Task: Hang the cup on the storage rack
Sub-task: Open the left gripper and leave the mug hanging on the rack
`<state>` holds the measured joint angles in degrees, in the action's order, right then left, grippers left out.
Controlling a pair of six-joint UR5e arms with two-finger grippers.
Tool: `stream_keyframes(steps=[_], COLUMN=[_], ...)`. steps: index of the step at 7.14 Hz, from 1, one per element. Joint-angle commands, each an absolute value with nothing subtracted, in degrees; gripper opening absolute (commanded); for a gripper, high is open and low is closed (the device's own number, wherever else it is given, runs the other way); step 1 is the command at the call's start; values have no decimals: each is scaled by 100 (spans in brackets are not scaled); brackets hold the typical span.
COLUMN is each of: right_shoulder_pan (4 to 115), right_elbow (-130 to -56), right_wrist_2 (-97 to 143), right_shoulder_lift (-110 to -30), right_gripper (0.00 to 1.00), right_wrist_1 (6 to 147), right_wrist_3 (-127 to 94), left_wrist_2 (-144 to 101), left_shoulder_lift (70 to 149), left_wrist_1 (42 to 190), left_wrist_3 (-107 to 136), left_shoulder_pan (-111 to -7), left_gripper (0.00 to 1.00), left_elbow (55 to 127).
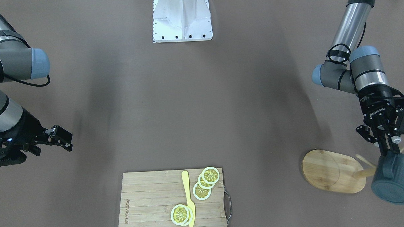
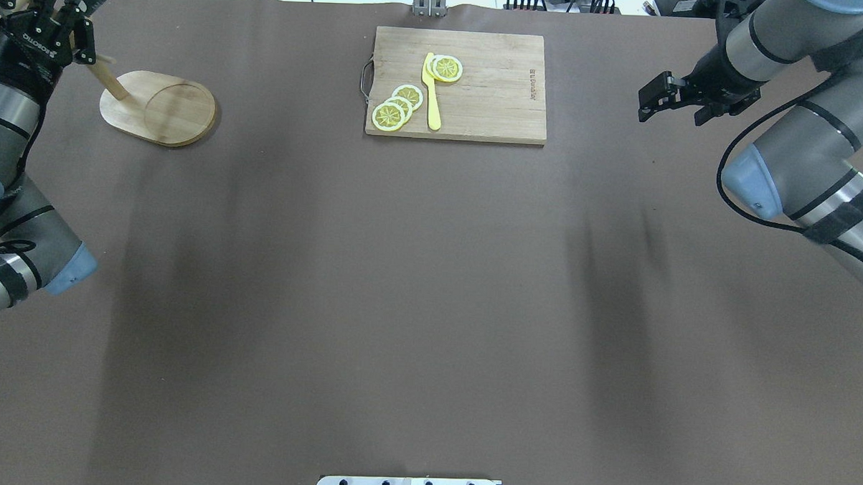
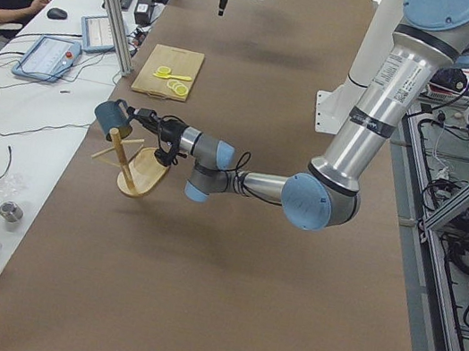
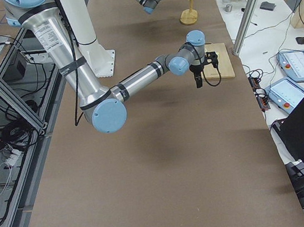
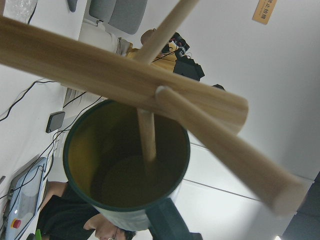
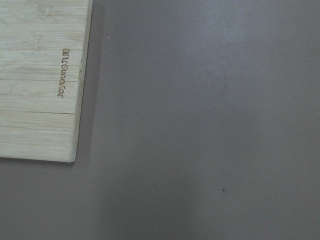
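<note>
Your left pincer [image 1: 389,149] is clamped on the cup [image 1: 396,180], held up at the rack [image 2: 156,107]; a peg [image 5: 147,135] pokes into its mouth. Judged not hung yet: seating and release remain. Mid-bench [image 2: 429,307]: cutting board [image 2: 480,93], lemon slices [image 2: 389,115], knife [image 2: 432,92], well clear. Right pincer [image 1: 63,140] spread, empty.

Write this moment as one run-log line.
left gripper: jaws shut on cup handle | cup: held at storage rack pegs | right gripper: open, near cutting board
</note>
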<state>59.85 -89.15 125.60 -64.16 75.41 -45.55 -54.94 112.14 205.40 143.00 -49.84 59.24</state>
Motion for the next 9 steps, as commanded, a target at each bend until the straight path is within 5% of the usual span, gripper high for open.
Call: stream_keyframes(steps=[1,2,3,9], right_shoulder_pan=[5977,5977,5977,5941], right_elbow=[-8912,-8921,-8938,-8939], right_wrist_2=[12560,12560,12560,12560], right_shoulder_lift=[-6416,-6416,-6416,-6477], right_gripper=[99,99,99,99], right_wrist_1=[7532,7532,7532,7550], right_wrist_3=[-4553,-4561,-4683,-4693], left_wrist_2=[-5493,-5493,-5493,-5467], left_shoulder_lift=[11154,11127,11075,10540], left_wrist_1=[20540,20540,20531,20461], left_wrist_3=[14309,14309,14291,14177], left_shoulder_pan=[-4983,-4983,-4983,-4975], left_gripper=[39,47,98,98], left_elbow=[5924,5924,5924,7099])
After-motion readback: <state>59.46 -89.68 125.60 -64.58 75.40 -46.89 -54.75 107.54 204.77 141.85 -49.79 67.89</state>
